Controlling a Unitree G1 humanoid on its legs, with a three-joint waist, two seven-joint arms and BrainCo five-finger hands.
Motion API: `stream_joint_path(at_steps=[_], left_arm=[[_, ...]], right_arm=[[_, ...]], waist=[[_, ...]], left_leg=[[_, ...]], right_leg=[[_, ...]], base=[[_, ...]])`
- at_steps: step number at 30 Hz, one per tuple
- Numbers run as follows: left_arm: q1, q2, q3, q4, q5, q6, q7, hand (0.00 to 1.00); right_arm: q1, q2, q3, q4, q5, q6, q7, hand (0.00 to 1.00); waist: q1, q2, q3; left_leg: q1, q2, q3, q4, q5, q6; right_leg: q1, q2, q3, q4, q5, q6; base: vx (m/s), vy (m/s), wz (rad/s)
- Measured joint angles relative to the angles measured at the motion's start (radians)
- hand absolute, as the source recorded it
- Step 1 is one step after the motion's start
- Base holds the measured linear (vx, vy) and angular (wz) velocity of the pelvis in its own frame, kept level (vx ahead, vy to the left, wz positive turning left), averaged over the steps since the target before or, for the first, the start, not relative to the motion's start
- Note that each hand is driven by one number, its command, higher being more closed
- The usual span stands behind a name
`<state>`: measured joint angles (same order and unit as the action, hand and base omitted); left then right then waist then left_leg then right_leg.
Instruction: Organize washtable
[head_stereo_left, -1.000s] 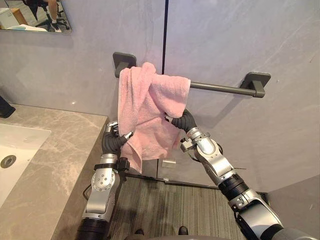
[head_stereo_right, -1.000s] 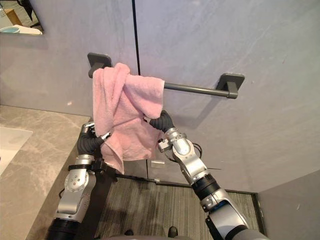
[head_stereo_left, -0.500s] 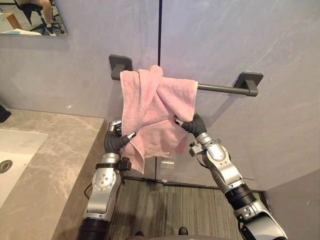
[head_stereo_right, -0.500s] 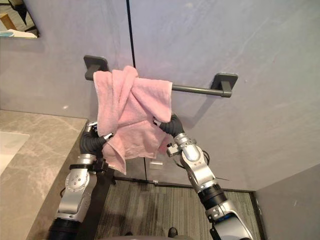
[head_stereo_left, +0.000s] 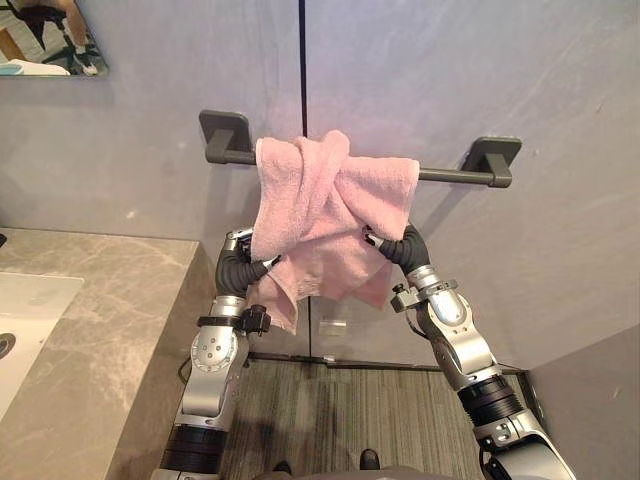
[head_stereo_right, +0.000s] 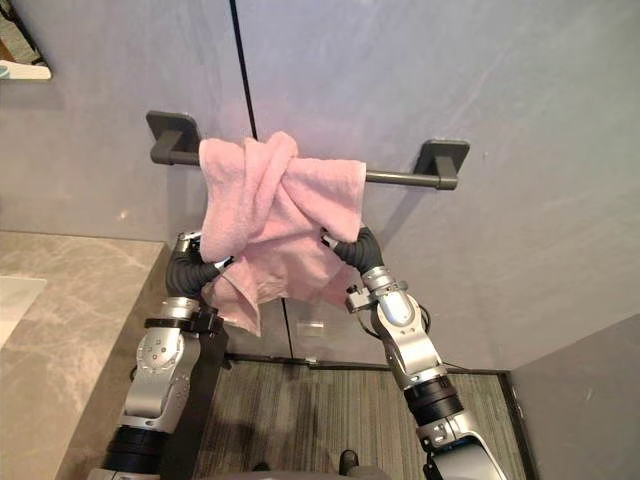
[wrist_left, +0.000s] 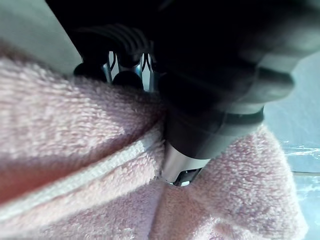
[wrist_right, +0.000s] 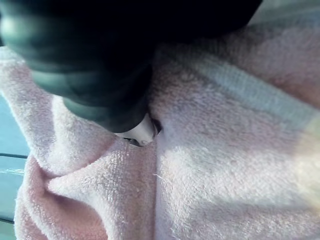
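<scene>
Left robot hand (head_stereo_left: 238, 270) pinches the pink towel (head_stereo_left: 325, 215) at its lower edge between thumb and fingers, seen closest in its wrist view. The right robot hand (head_stereo_left: 400, 246) pinches the cloth's right edge. The towel hangs bunched over the dark wall bar (head_stereo_left: 455, 177), nearer the left bracket, long axis vertical, one corner pointing down beside the left robot hand. The eye views add the marble desk (head_stereo_left: 110, 320) at left.

Both arms raised, forearms steep; left hand (head_stereo_left: 240, 268), right hand (head_stereo_left: 402, 247) at similar height
</scene>
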<state>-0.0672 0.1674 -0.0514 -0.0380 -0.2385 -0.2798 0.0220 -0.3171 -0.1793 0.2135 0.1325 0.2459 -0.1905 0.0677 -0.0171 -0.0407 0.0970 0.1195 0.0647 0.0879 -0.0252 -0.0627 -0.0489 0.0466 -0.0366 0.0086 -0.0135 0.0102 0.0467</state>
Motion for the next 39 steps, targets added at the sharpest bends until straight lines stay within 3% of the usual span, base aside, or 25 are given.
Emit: stream_joint_path(at_steps=[17,18,22,23,27,39], left_arm=[[-0.041,-0.009,0.000,0.094,-0.063,0.010,-0.002,1.00],[-0.041,-0.012,0.000,0.106,-0.065,0.010,-0.003,0.00],[-0.039,-0.042,0.040,0.128,-0.096,0.011,0.003,0.00],[-0.028,-0.046,0.120,0.130,-0.119,0.011,0.023,0.00],[0.010,-0.025,0.236,0.130,-0.128,0.007,0.066,0.00],[0.050,-0.016,0.120,0.130,-0.132,0.011,0.046,0.00]], right_arm=[[0.003,-0.019,-0.007,0.012,-0.002,0.000,0.001,1.00],[0.005,-0.019,-0.007,0.018,-0.003,0.000,0.001,1.00],[0.014,-0.019,-0.061,0.045,-0.003,0.001,-0.004,1.00],[0.022,-0.025,-0.157,0.051,-0.001,0.000,-0.027,1.00],[0.051,-0.092,-0.291,0.066,0.016,-0.001,-0.077,1.00],[0.054,-0.084,-0.271,0.078,0.020,-0.008,-0.084,1.00]], waist=[[-0.021,0.005,0.003],[-0.021,0.005,0.003],[-0.017,0.006,0.004],[-0.014,0.006,0.004],[-0.007,0.011,0.006],[0.003,0.013,0.007]], left_leg=[[0.000,0.000,0.001,0.001,-0.001,0.000],[0.000,0.000,0.001,0.001,-0.001,0.000],[0.000,0.000,0.001,0.000,-0.001,0.000],[0.000,0.000,0.001,0.000,-0.002,0.000],[0.000,0.000,0.001,-0.001,-0.003,0.000],[-0.003,0.001,0.001,-0.001,-0.003,0.000]], right_leg=[[-0.001,0.000,0.003,0.000,0.000,0.000],[-0.001,0.000,0.003,0.000,0.000,0.000],[-0.001,0.000,0.003,0.000,-0.001,0.001],[-0.001,0.000,0.003,0.000,-0.001,0.001],[-0.001,0.000,0.002,0.000,-0.003,0.002],[-0.001,0.000,0.001,-0.005,-0.002,0.001]], base=[[0.00,-0.001,0.00],[0.00,0.000,0.00],[0.00,0.000,0.00],[0.00,0.000,0.00],[0.00,0.000,0.00],[0.00,0.000,0.00]])
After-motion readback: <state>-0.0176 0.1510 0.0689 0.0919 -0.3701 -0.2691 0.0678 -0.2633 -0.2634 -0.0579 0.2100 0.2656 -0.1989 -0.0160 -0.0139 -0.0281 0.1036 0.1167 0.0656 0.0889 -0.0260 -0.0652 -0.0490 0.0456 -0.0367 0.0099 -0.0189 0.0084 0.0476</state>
